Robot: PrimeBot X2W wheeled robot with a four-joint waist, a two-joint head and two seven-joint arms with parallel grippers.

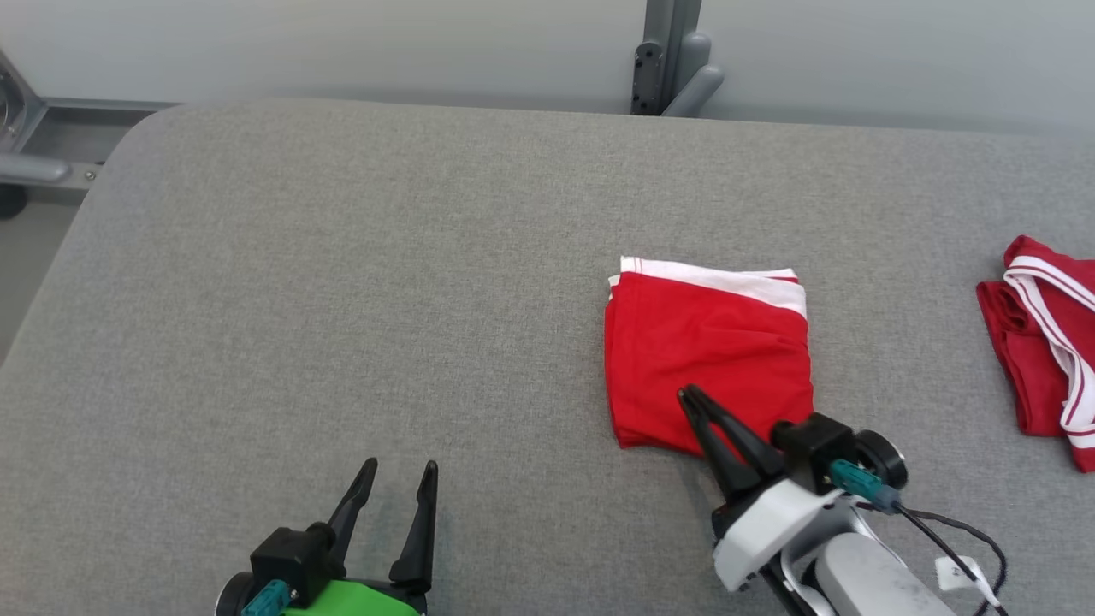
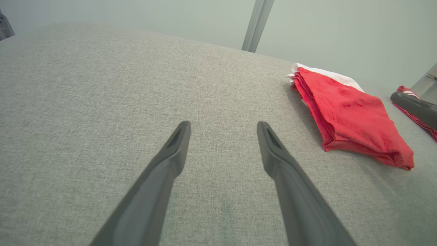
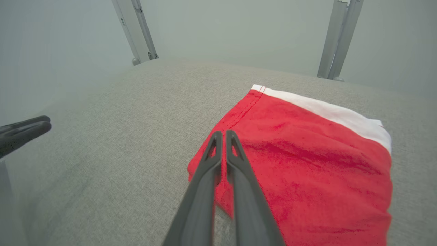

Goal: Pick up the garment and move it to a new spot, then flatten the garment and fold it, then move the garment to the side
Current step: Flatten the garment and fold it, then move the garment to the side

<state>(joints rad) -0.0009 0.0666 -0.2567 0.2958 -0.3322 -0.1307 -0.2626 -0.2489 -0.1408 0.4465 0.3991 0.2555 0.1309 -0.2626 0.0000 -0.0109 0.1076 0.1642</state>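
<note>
The garment (image 1: 708, 359) lies folded on the table (image 1: 342, 299) — folding apparently done, the sideways move remaining. The right gripper (image 1: 687, 393) is closed, tips over its near corner; the left gripper (image 1: 400, 464) is spread wide, empty.

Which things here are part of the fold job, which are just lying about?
Job: folded garment; right claw, shut, tips over its near edge; left claw, open; table.
Lying about: second red garment at table's right edge; metal post behind.
</note>
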